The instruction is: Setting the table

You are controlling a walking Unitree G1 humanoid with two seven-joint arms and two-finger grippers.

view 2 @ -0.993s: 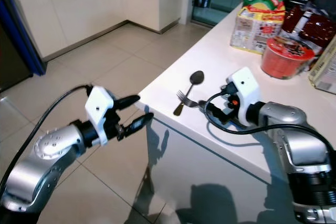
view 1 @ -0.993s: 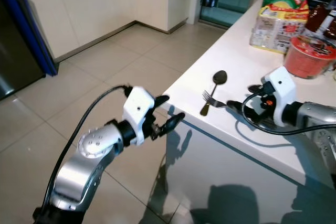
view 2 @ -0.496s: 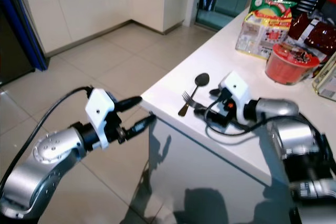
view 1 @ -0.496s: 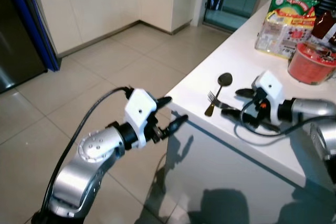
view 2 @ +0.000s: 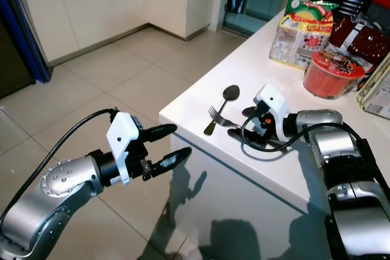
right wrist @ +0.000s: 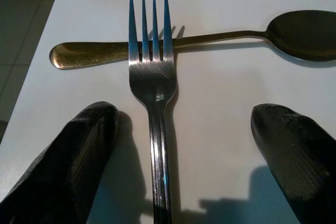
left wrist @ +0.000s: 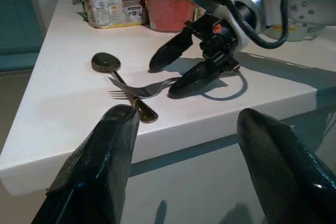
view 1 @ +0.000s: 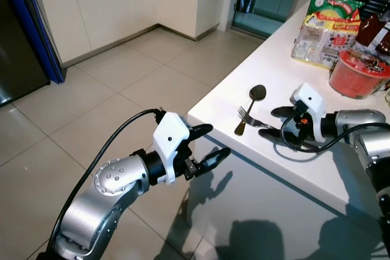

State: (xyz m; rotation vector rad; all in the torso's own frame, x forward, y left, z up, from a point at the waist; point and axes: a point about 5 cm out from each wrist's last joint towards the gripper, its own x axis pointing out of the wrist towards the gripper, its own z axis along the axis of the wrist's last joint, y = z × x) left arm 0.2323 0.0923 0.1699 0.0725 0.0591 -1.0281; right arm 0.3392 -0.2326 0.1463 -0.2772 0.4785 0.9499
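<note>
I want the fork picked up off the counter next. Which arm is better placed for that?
Right. The right gripper rests on the counter, fingers open on either side of the fork handle. The left gripper hangs open off the counter's corner, over the floor.

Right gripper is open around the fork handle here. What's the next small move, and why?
Probably close the right gripper on the fork. Its fingers sit open on either side of the handle, low on the white counter, so nothing is gripped yet. The tines lie across the spoon, so lifting the fork straight up should avoid dragging the spoon.
</note>
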